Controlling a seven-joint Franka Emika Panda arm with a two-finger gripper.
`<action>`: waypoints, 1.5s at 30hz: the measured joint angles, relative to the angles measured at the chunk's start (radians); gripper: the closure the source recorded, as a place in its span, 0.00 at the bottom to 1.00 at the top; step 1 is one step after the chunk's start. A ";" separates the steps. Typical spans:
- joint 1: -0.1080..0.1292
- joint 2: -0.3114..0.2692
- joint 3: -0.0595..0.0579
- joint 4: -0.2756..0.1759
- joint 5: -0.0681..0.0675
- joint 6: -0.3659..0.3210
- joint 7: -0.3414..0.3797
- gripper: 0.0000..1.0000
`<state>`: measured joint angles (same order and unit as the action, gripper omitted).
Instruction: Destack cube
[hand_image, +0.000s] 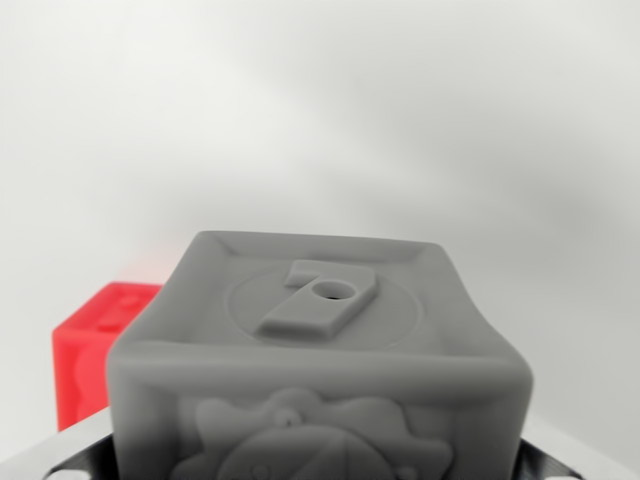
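A grey cube fills the lower middle of the wrist view, very close to the camera. Its top face carries a raised 7 inside a ring, and its near face has a gear-like relief. My gripper shows only as silvery finger parts at the bottom corners, pressed against the cube's two sides and shut on it. Behind it, towards the wrist view's left, a red cube stands on the white surface, partly hidden by the grey one. The two cubes look apart, though I cannot see any contact between them.
A plain white surface runs out behind and to both sides of the cubes. Nothing else stands on it in this view.
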<state>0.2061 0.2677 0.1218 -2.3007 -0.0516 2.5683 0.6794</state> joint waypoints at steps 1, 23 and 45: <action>-0.001 0.005 -0.002 0.005 0.000 0.000 -0.004 1.00; 0.003 0.137 -0.028 0.046 -0.019 0.083 -0.024 1.00; 0.028 0.257 -0.055 0.072 -0.026 0.177 -0.019 1.00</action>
<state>0.2342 0.5242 0.0666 -2.2285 -0.0775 2.7457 0.6605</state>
